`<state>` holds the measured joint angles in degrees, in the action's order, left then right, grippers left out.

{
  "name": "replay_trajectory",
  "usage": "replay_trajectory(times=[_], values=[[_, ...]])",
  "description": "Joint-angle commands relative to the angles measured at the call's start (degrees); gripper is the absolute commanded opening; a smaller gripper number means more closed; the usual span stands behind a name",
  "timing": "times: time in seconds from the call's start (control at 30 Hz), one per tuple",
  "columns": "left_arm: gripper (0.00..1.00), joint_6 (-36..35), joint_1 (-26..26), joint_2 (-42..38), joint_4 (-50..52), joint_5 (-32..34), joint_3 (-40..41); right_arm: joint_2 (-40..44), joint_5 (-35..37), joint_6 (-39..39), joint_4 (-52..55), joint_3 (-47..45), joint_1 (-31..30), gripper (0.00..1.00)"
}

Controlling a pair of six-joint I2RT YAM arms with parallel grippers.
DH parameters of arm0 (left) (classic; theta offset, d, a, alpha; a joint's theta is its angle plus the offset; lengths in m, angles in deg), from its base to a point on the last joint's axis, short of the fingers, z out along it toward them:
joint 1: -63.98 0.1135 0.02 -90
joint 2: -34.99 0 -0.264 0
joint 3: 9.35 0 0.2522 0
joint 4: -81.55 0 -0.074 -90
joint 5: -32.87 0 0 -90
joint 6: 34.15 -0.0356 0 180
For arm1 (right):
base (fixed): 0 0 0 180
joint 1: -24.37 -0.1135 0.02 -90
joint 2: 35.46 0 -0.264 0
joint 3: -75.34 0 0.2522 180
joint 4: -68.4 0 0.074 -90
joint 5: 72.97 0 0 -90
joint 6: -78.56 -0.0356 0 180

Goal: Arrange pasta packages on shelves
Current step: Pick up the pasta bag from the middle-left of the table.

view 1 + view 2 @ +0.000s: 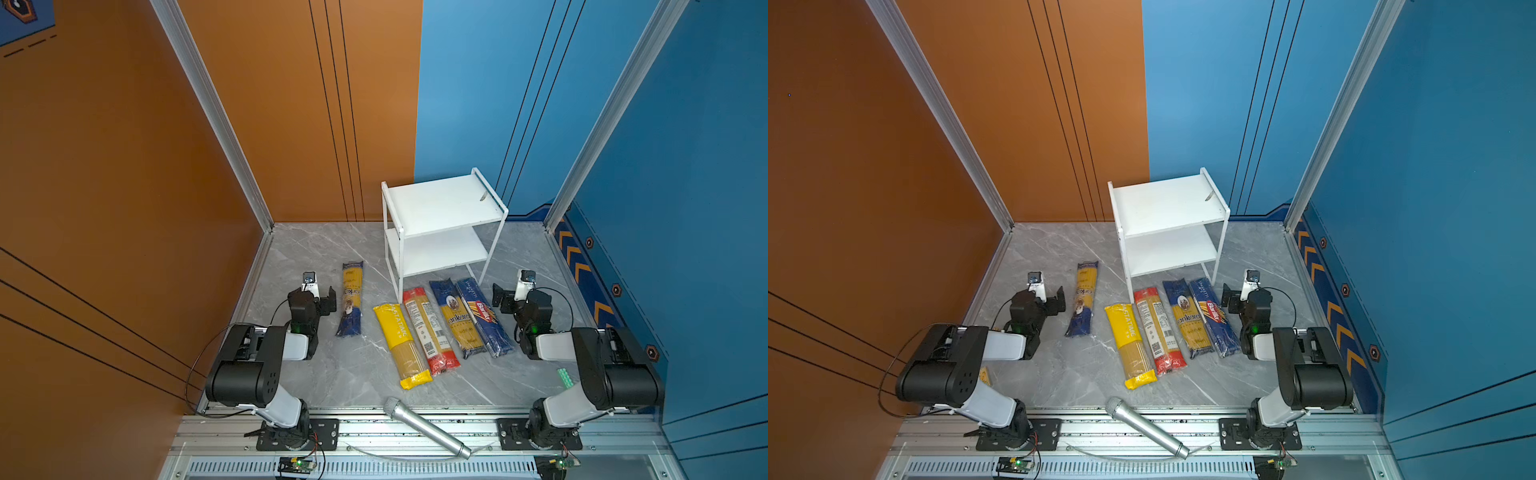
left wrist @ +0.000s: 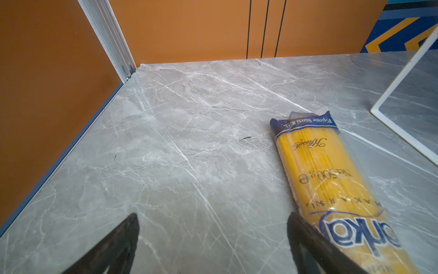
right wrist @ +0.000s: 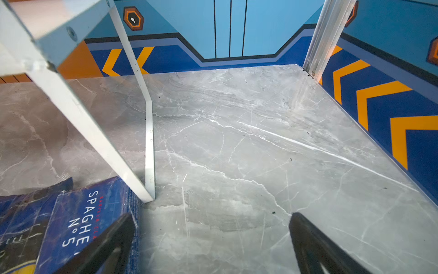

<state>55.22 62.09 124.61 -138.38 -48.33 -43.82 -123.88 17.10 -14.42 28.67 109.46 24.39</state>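
Pasta packages, five long bags, all lie flat on the grey marble table around the foot of the shelves, a white two-tier rack standing upright.

Four bags lie side by side just in front of the shelves, their long sides running away from the rack. Counting from the left arm's side, they are the yellow bag, the red bag, the second ankara bag and the Barilla bag. The yellow bag lies farthest out from the rack. The far ends of the other three reach the rack's front legs. In the right wrist view the Barilla bag's end lies just beside the foot of a front leg.

The lone ankara bag lies apart from the row, off the rack's side toward the left arm.

The left gripper sits just beside the lone ankara bag, on its side away from the shelves. Its jaws are spread wide with only bare table between them. One finger overlaps the bag's edge in the wrist view; contact cannot be told.

The right gripper sits beside the Barilla bag, near the rack's front leg, also spread wide over bare table and gripping nothing.

A silver microphone lies well in front of the shelves, beyond the yellow bag.
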Motion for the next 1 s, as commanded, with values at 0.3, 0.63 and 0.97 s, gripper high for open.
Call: replay_trajectory(times=[0.3, 0.63, 0.97], values=[[0.98, -0.07, 0.2, -0.03, 0.59, -0.54, -1.08, -0.31, -0.18, -0.21, 0.68, 0.78, 0.08, 1.0], [0.98, 0.19, 0.57, 0.1, 0.61, -1.31, -1.09, -0.26, 0.01, -0.04, 0.67, 0.72, -0.1, 1.0], [0.98, 0.19, 0.66, -0.01, 0.6, -1.41, -1.08, -0.26, 0.1, -0.05, 0.67, 0.73, -0.11, 1.0]])
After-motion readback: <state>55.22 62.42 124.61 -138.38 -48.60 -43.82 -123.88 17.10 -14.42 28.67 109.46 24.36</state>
